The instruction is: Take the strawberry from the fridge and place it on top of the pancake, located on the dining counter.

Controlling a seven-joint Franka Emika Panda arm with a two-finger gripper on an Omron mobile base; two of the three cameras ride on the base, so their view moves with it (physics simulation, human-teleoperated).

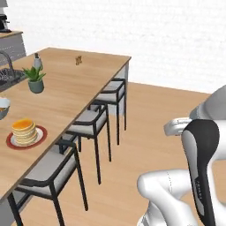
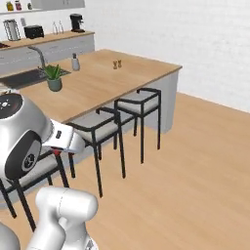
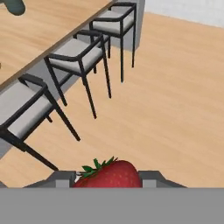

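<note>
My gripper (image 3: 107, 180) is shut on the strawberry (image 3: 109, 174), a red berry with green leaves that sits between the two fingertips, low in the hand view. It hangs over the wooden floor, beside the chairs of the dining counter (image 1: 70, 88). The pancake (image 1: 24, 130) is a tan stack on a red-rimmed plate (image 1: 10, 144) near the counter's front left, well to the left of my arm. The same light-wood counter (image 2: 112, 80) runs along the left of the right base view. The fridge is out of view.
Three black-framed grey-seated chairs (image 1: 90, 123) line the counter's near side, between my arm and the plate. On the counter stand a potted plant (image 1: 35, 79), a bowl (image 1: 2, 107), a sink (image 2: 24, 78) and small shakers (image 2: 116, 64). Open wooden floor (image 2: 195, 161) lies to the right.
</note>
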